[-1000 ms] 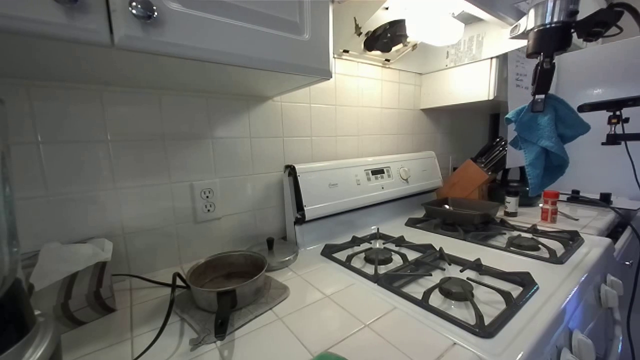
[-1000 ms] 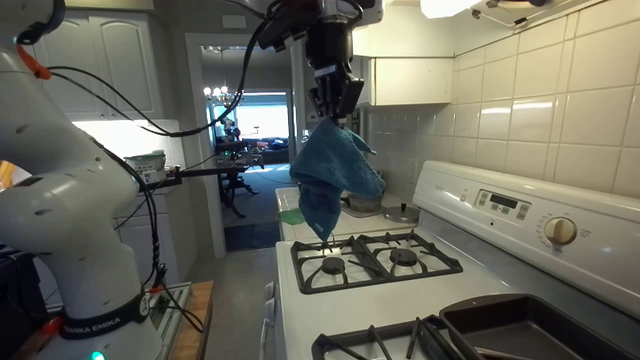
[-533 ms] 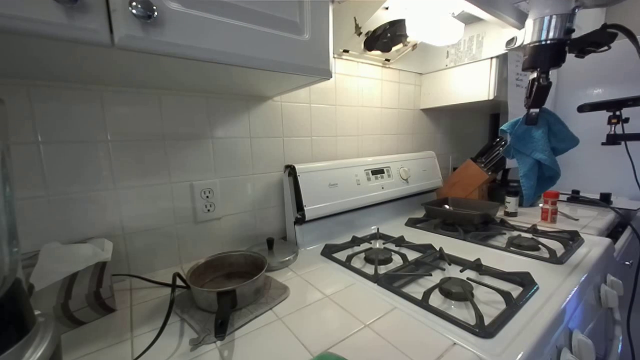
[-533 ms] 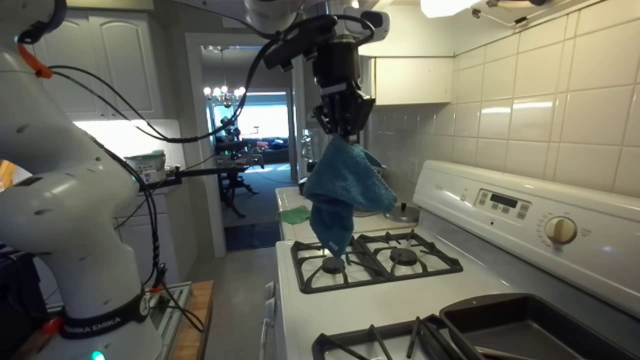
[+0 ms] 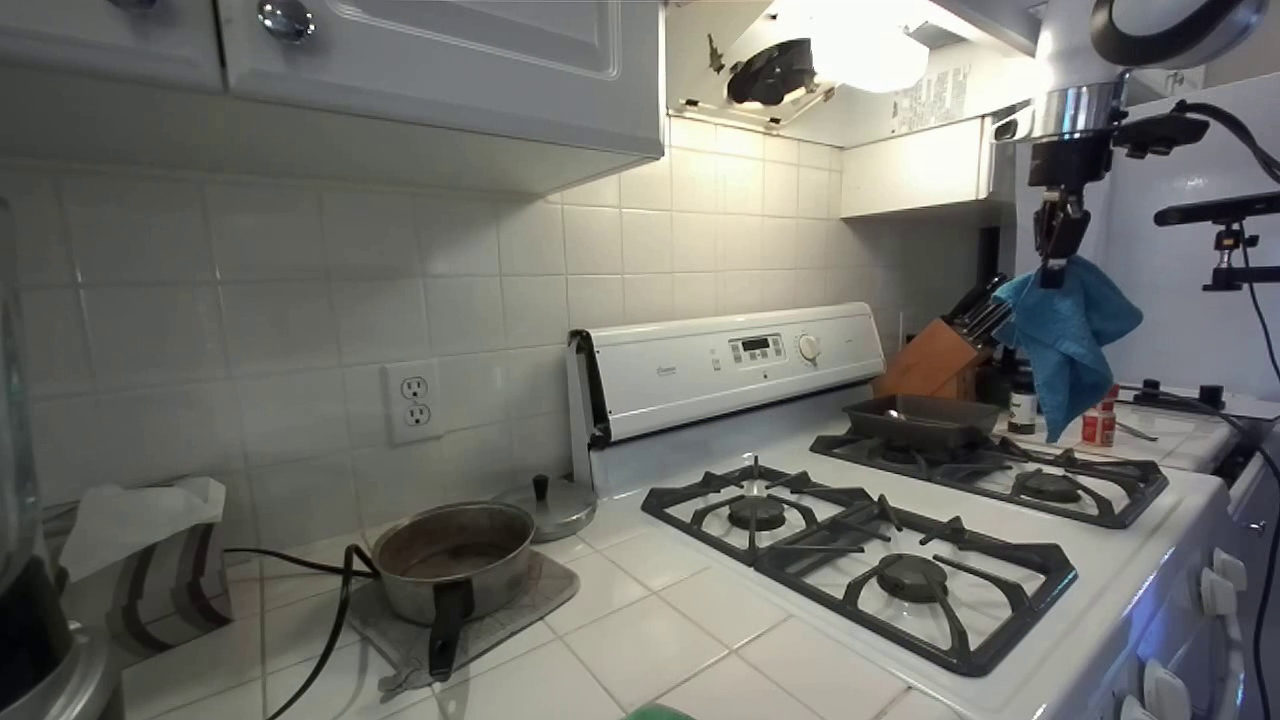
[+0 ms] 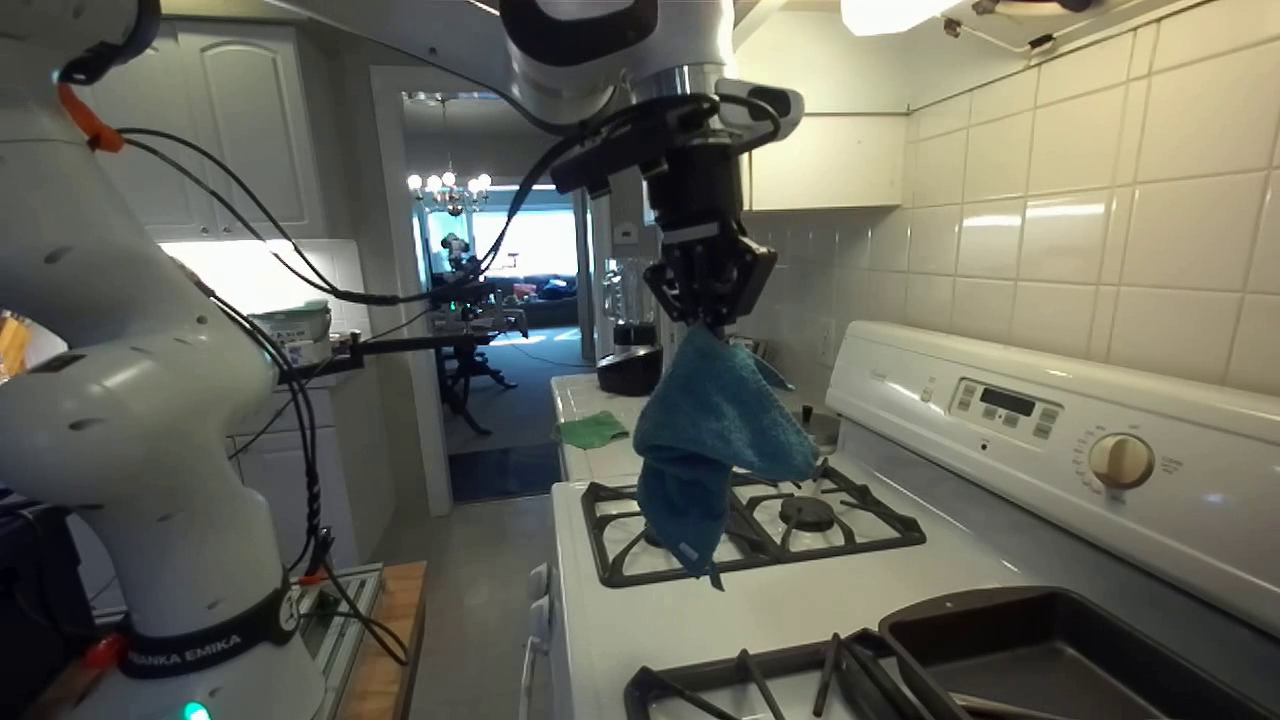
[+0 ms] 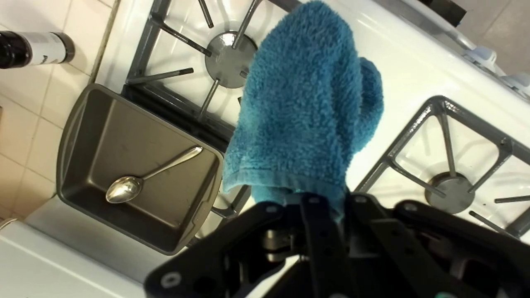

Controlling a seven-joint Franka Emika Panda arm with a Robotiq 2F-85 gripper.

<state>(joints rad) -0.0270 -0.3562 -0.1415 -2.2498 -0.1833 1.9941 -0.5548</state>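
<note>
My gripper [image 5: 1053, 272] is pinching the blue cloth [image 6: 720, 420] by its top end; cloth dangles over the white stove [image 6: 790, 608]. In an exterior view, dark baking pan [image 6: 1080, 650] sits near right, spoon [image 7: 125, 189] inside. Green cloth [image 6: 592, 430] on far counter [image 6: 578, 395], left.

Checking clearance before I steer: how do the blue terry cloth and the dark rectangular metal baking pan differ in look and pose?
The blue terry cloth hangs in folds from the closed end effector; the dark rectangular metal baking pan rests on a black metal stove grate. The cloth is fuzzy, the pan smooth. Both are above the white stovetop.
</note>
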